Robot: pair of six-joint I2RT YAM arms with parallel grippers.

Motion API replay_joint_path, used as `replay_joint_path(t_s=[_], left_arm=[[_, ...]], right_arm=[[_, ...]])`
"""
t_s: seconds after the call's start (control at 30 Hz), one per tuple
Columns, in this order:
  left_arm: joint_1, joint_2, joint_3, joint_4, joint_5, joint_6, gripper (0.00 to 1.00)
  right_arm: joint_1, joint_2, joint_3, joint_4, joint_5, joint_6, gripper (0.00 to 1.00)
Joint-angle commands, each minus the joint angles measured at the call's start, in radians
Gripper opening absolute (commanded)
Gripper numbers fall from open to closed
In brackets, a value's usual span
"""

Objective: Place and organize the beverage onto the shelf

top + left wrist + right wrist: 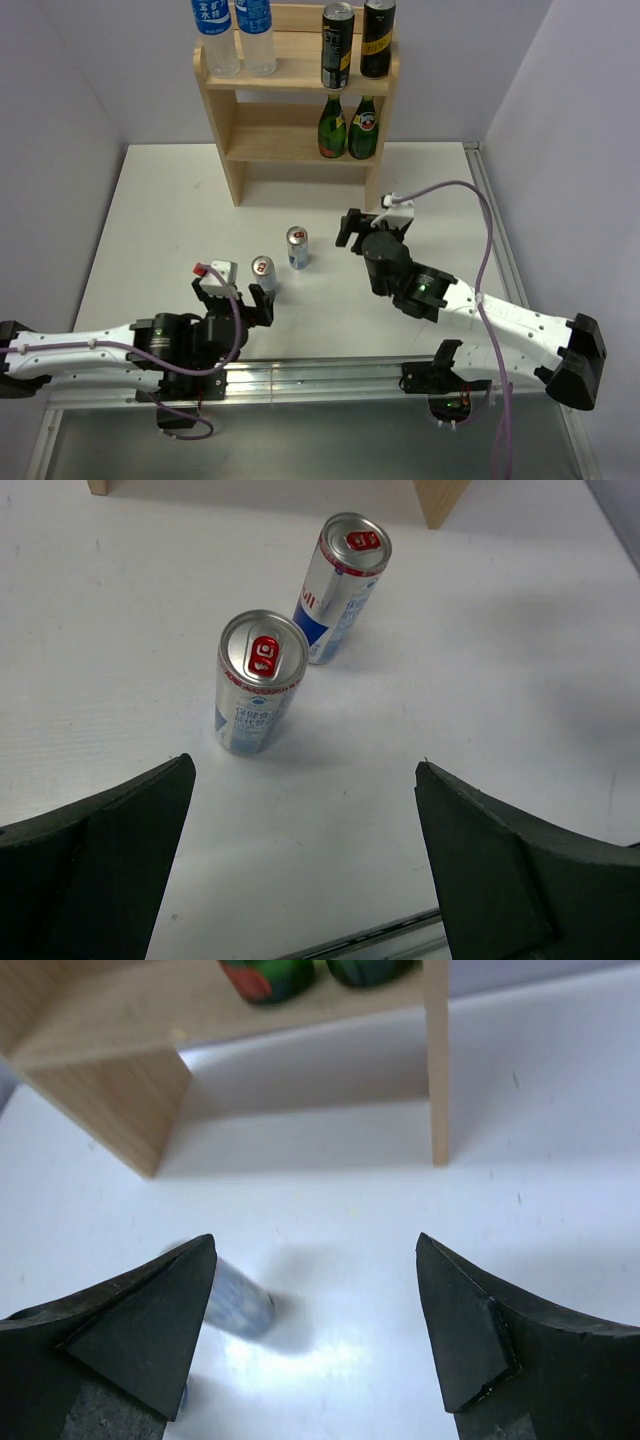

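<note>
Two slim silver cans stand upright on the surface (160, 220), around its middle, with their tabs up. The near silver can (263, 272) is just in front of my left claw (233, 297), on the side toward the far edge. The far silver can (297, 247) stands just past it and a bit to the right, with a small gap between them.

My left claw is spread wide and holds nothing. In its own camera the near silver can sits ahead of the fingers, a little left of the middle of the gap. So I think I must swing a bit left, then push straight ahead until one finger is on each side. The can is tall and thin, so it may tip if I bump it.

My right claw (348, 230) is spread too, and it holds nothing. The far silver can is off to its left. Its camera shows only a blurry can beside the left finger, not between the fingers. The left arm is nearer to the near silver can, so I would use that arm.

The shelf (225, 140) stands at the far edge. Its top holds two water bottles (216, 40) and two black-and-gold cans (337, 45). Two green glass bottles (333, 125) stand lower down on the right.
</note>
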Motion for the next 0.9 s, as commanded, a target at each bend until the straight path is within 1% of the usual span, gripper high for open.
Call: replay_joint_path(t_s=[0.0,0.03,0.07,0.13,0.17,0.23,0.27,0.3,0.37,0.43,0.47,0.5,0.53,0.63,0.7,0.73,0.8,0.87], left_arm=[[-0.007,0.123,0.043,0.064,-0.017,0.000,0.99],[-0.007,0.151,0.038,0.096,-0.015,0.010,0.99],[-0.007,0.198,0.032,0.161,-0.014,0.044,0.99],[-0.005,0.240,0.006,0.219,-0.012,0.053,0.99],[0.006,0.274,-0.003,0.286,0.012,0.081,0.99],[0.035,0.298,-0.041,0.361,0.072,0.112,0.99],[0.074,0.309,-0.055,0.398,0.092,0.122,0.99],[0.090,0.327,-0.075,0.433,0.109,0.116,0.99],[0.115,0.357,-0.093,0.466,0.112,0.110,0.99],[0.138,0.381,-0.121,0.538,0.149,0.126,0.99],[0.167,0.412,-0.130,0.558,0.156,0.132,0.99],[0.184,0.429,-0.139,0.619,0.173,0.139,0.99],[0.213,0.449,-0.156,0.627,0.175,0.150,0.99],[0.253,0.519,-0.182,0.763,0.169,0.188,0.99],[0.276,0.567,-0.189,0.803,0.167,0.199,0.99],[0.302,0.579,-0.202,0.863,0.175,0.222,0.99],[0.328,0.607,-0.230,0.930,0.196,0.248,0.99],[0.378,0.636,-0.247,1.016,0.228,0.282,0.99]], right_arm=[[0.029,-0.073,-0.076,-0.087,0.040,0.146,0.87],[0.031,-0.105,-0.088,-0.107,0.045,0.162,0.87],[0.034,-0.122,-0.112,-0.142,0.050,0.185,0.87],[0.040,-0.185,-0.137,-0.171,0.044,0.208,0.87],[0.041,-0.208,-0.165,-0.193,0.039,0.225,0.87],[0.047,-0.276,-0.203,-0.217,0.033,0.255,0.87],[0.051,-0.297,-0.214,-0.243,0.033,0.263,0.87],[0.051,-0.339,-0.226,-0.256,0.033,0.271,0.87],[0.052,-0.379,-0.254,-0.286,0.030,0.285,0.87],[0.054,-0.426,-0.275,-0.303,0.017,0.294,0.87],[0.054,-0.440,-0.281,-0.317,0.013,0.298,0.87],[0.054,-0.463,-0.288,-0.320,0.007,0.301,0.87],[0.055,-0.474,-0.298,-0.323,0.004,0.311,0.87],[0.057,-0.500,-0.318,-0.326,-0.019,0.318,0.87],[0.057,-0.505,-0.324,-0.330,-0.030,0.321,0.87],[0.058,-0.508,-0.327,-0.334,-0.030,0.323,0.87],[0.058,-0.512,-0.334,-0.336,-0.030,0.321,0.87],[0.058,-0.520,-0.340,-0.339,-0.029,0.321,0.87]])
